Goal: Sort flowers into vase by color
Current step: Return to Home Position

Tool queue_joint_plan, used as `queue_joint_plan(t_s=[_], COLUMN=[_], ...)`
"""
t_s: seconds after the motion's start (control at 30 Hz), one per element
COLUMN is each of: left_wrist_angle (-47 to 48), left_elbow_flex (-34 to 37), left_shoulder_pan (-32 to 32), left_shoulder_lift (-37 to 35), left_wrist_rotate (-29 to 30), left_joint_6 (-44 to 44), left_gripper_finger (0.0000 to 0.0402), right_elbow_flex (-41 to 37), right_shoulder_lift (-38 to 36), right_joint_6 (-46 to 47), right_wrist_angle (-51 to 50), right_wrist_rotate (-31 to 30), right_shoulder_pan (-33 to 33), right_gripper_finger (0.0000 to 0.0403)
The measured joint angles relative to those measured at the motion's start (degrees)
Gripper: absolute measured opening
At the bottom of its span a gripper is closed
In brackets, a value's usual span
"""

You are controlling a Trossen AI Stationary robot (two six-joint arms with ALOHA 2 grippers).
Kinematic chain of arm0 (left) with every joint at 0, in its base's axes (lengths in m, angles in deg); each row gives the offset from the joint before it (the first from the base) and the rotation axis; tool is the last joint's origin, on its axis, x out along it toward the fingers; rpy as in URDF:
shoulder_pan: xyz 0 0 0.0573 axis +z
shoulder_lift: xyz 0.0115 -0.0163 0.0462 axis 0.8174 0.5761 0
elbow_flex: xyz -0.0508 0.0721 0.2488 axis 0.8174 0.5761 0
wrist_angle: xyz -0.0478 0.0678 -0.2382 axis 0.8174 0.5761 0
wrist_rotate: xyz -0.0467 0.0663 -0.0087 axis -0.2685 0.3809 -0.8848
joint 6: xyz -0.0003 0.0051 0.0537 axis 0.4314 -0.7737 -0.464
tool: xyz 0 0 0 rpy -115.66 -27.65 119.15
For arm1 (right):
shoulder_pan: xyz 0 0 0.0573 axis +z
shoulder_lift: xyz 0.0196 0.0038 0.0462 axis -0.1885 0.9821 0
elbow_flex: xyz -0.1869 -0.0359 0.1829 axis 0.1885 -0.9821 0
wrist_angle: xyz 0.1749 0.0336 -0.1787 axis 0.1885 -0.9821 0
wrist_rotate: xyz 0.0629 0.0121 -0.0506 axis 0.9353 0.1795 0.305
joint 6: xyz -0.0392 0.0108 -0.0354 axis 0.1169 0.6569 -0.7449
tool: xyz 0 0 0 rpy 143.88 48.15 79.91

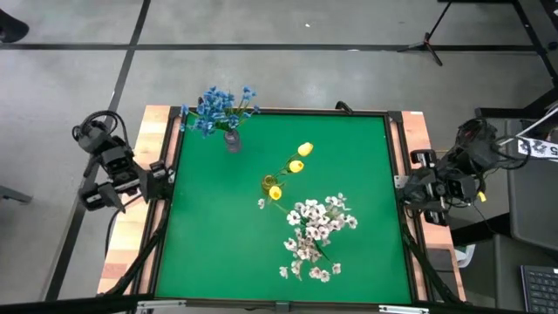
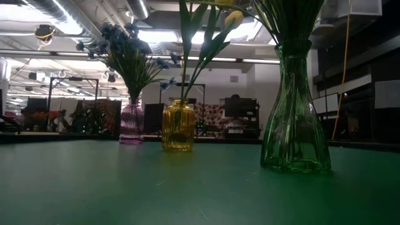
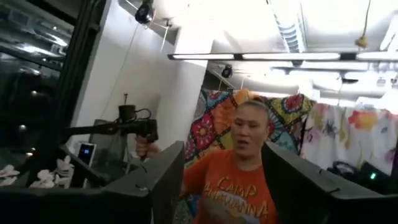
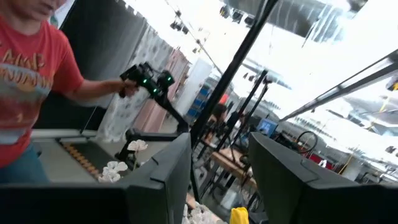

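Observation:
Blue blossom sprigs stand with their stems in a purple vase at the far left of the green mat. Yellow buds stand in an amber vase at mid-table. White blossoms fill a green glass vase on the near right. My left gripper waits open beyond the table's left edge. My right gripper waits open beyond the right edge. Neither is near a flower.
The green mat has free room on its near left and far right. A black frame and wooden strips border it. A person in an orange shirt stands on the near side of the table, holding a black handle.

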Motion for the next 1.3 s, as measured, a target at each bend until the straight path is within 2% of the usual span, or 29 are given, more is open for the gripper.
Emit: queue_joint_plan(t_s=[0.2,0.27,0.33,0.4,0.57,0.73,0.8,1.03,1.13,1.3], left_wrist_angle=[-1.5,-4.9,-9.6,-10.4,-1.3,6.2,8.1,7.4,5.5,-2.8], left_elbow_flex=[0.0,0.0,0.0,0.0,1.0,3.4,4.4,7.1,10.5,18.1], left_shoulder_pan=[0.0,0.0,0.0,0.0,0.0,0.0,0.0,0.0,0.1,0.1], left_shoulder_lift=[-0.2,-0.8,-2.0,-4.5,-11.1,-18.1,-18.4,-18.3,-18.4,-18.4], left_wrist_rotate=[-4.8,-9.3,-15.0,-17.0,-8.2,1.0,3.5,4.0,4.0,2.4], left_joint_6=[-2.5,-1.7,-4.5,-6.6,-4.8,-8.0,-9.9,-12.1,-12.1,-10.8], left_gripper_finger=[0.021,0.021,0.021,0.021,0.021,0.021,0.021,0.021,0.021,0.021], right_elbow_flex=[-7.3,-8.9,-10.0,-10.9,-12.5,-12.6,-12.6,-13.5,-16.9,-25.3], right_shoulder_lift=[-8.2,-10.3,-12.1,-13.5,-14.7,-14.6,-14.5,-14.8,-14.8,-15.6], right_joint_6=[-0.2,-0.2,-0.2,-0.3,-0.5,-0.6,-0.6,-0.6,-0.6,-1.2], right_wrist_angle=[3.5,3.4,3.7,3.6,3.5,3.5,3.5,4.0,5.0,14.3], right_wrist_rotate=[0.0,0.0,0.0,0.0,-0.1,-1.5,-1.5,-2.2,-4.6,-6.0], right_shoulder_pan=[0.0,0.0,0.0,0.0,0.0,0.0,0.0,0.0,0.0,0.0], right_gripper_finger=[0.0161,0.0161,0.0161,0.0161,0.0161,0.0161,0.0161,0.0161,0.0161,0.0161])
